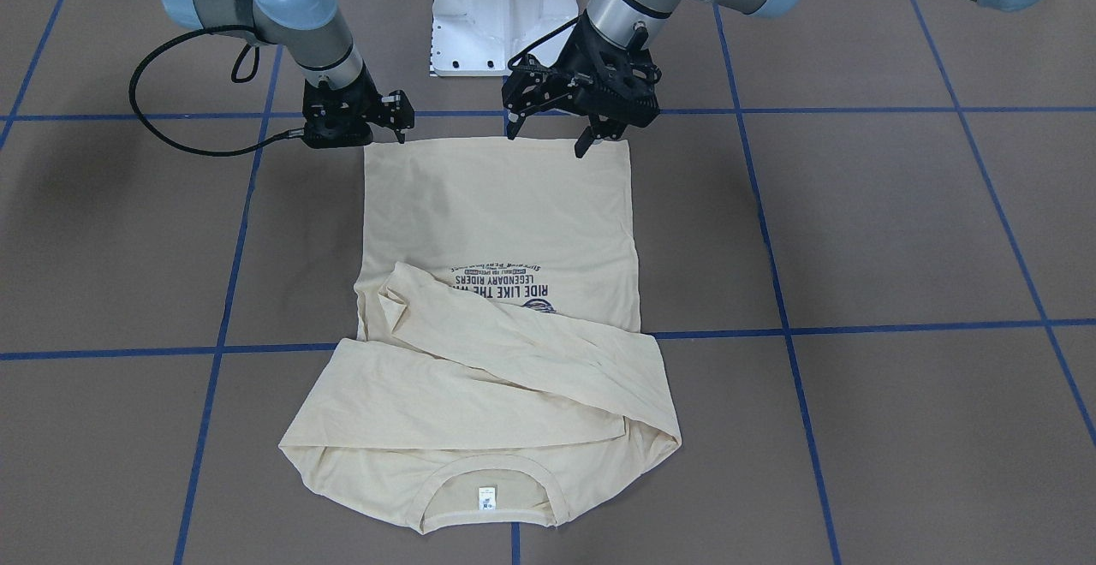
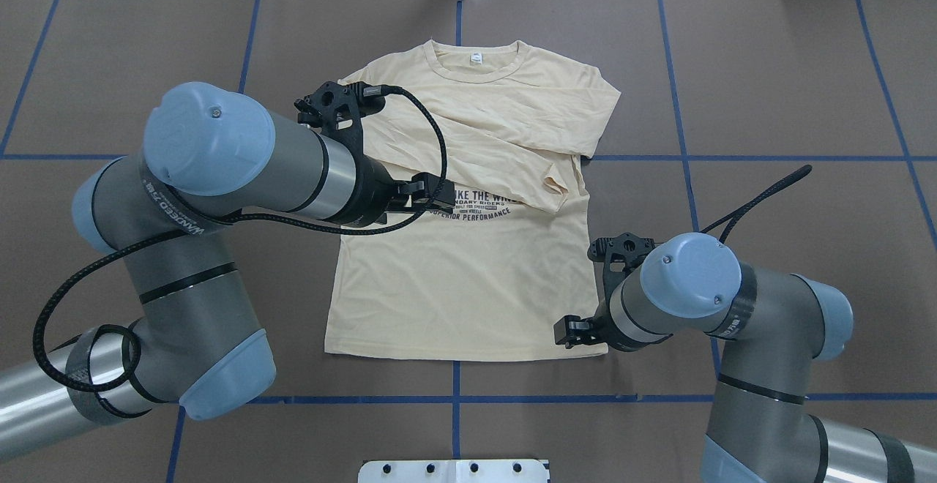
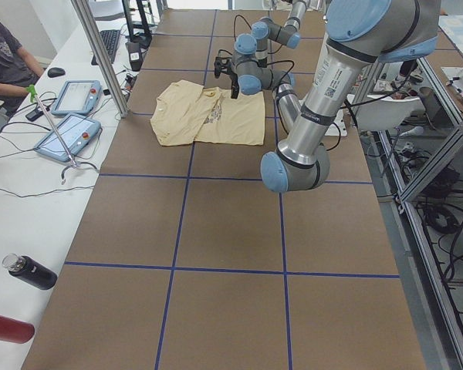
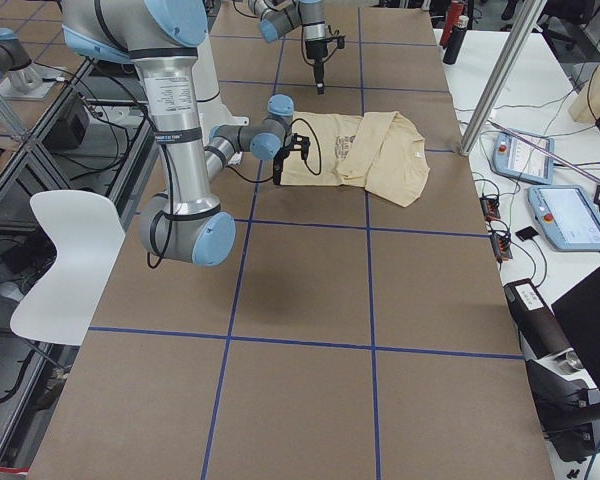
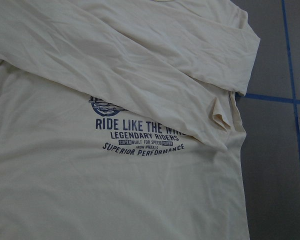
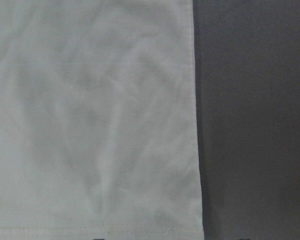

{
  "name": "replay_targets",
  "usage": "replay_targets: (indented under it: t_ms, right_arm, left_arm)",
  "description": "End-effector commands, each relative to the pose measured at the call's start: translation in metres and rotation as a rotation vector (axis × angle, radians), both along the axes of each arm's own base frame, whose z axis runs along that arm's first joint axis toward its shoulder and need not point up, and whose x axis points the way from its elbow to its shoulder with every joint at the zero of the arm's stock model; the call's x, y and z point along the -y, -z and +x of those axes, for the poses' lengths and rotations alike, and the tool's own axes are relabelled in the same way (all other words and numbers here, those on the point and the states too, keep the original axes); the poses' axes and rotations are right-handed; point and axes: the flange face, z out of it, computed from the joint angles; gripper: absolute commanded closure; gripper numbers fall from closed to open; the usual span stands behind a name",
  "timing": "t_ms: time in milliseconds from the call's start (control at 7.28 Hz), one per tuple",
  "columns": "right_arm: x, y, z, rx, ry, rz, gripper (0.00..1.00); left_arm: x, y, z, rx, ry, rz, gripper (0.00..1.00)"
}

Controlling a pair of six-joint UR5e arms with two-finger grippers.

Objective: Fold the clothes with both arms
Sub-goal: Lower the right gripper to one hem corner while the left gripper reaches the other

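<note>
The cream-yellow long-sleeved shirt (image 1: 497, 205) lies flat and print-up on the brown table, collar on the side away from the robot, both sleeves folded across the chest (image 2: 512, 124). My left gripper (image 1: 548, 139) hangs open, well above the print side of the shirt, with nothing between its fingers; the left wrist view shows only the shirt (image 5: 90, 190) from a height. My right gripper (image 2: 578, 331) sits low at the hem's corner (image 2: 600, 351). The right wrist view shows that hem corner (image 6: 90, 125) close up, with dark fingertips spread apart at the bottom edge of the frame.
The white pedestal base (image 1: 501, 8) stands just behind the hem. Blue tape lines (image 1: 856, 325) grid the table. Along the far side are a metal pole (image 3: 100, 54), tablets (image 3: 69, 135) and a seated person (image 3: 4, 54). Bottles (image 3: 27, 274) lie near the left end.
</note>
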Motion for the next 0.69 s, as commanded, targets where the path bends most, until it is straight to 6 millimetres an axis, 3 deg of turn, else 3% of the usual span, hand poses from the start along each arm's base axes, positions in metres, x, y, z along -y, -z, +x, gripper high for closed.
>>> replay_targets:
  t_ms: [0,550]
  right_arm:
    - [0.0021,-0.0058,-0.0069,-0.016,0.002,-0.008,0.11]
    - [0.0011,-0.0148,-0.0056,-0.029,0.015,-0.032,0.23]
  left_arm:
    - [-0.0004,-0.0021,-0.0005,0.002,-0.001,-0.002,0.00]
    - [-0.0004,0.0006,-0.0005,-0.001,-0.001,0.001,0.00]
